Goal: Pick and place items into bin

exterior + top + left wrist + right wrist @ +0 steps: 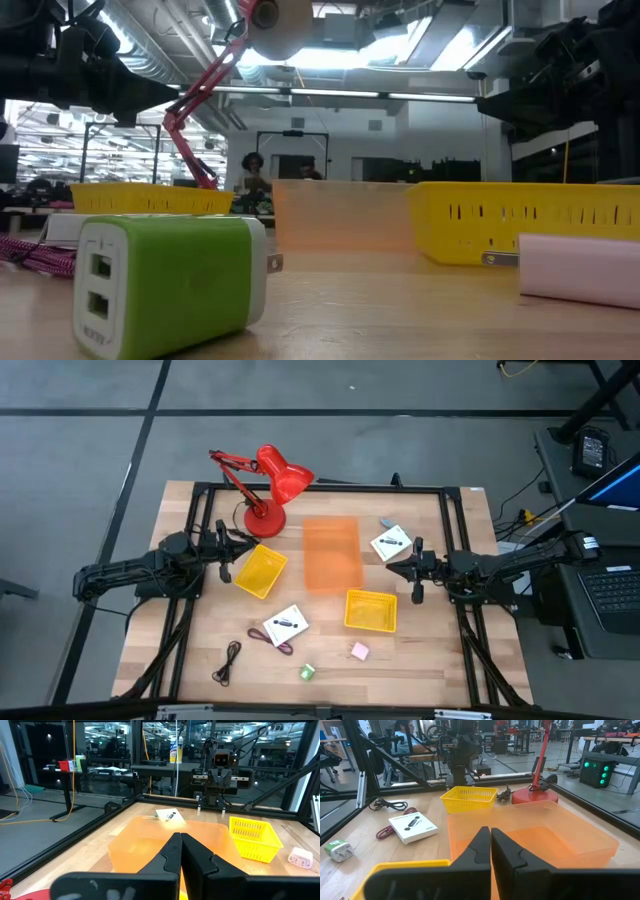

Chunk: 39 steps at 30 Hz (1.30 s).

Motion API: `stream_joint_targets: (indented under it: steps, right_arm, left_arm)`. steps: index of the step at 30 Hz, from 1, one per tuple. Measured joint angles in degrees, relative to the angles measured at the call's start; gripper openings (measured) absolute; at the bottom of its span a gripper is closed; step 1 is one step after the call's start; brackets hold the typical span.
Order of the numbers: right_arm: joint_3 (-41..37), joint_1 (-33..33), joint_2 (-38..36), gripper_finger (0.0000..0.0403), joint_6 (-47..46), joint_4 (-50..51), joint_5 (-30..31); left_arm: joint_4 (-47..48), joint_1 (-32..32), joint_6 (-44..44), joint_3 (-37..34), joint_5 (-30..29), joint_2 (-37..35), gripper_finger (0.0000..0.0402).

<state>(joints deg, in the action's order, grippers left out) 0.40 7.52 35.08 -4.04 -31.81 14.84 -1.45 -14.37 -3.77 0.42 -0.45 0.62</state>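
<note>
The left gripper (233, 557) hovered at centre left of the high view with its fingers pressed together and empty, just beside a tilted yellow basket (260, 571); the right gripper (405, 567) hovered at centre right, likewise closed on nothing, between a white box (391, 544) above it and a second yellow basket (371, 610) below. The translucent orange bin (331, 553) lay between the two grippers, at the frame's centre, with nothing visible inside. The remaining items were spread along the lower part of the frame: a second white box (286, 625) touching a maroon cord (272, 641), a black cord (229, 661) at lower left, a green block (308, 672) and a pink block (359, 650). The white boxes appeared shallow, light and stiff; they would probably be best taken by an edge. The cords looked limp and would likely sag and trail, so a pinch at the bundled middle seemed advisable. The blocks appeared rigid and smooth-sided; a grip across two opposite flat faces was judged most secure.
</note>
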Motion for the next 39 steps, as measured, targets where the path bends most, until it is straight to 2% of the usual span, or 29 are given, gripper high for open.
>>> stream_joint_targets:
  steps: [39]
  right_arm:
    - [0.0,0.0,0.0,0.0,0.0,-0.1,0.1]
  left_arm:
    - [0.0,0.0,1.5,0.0,-1.5,0.0,0.0002]
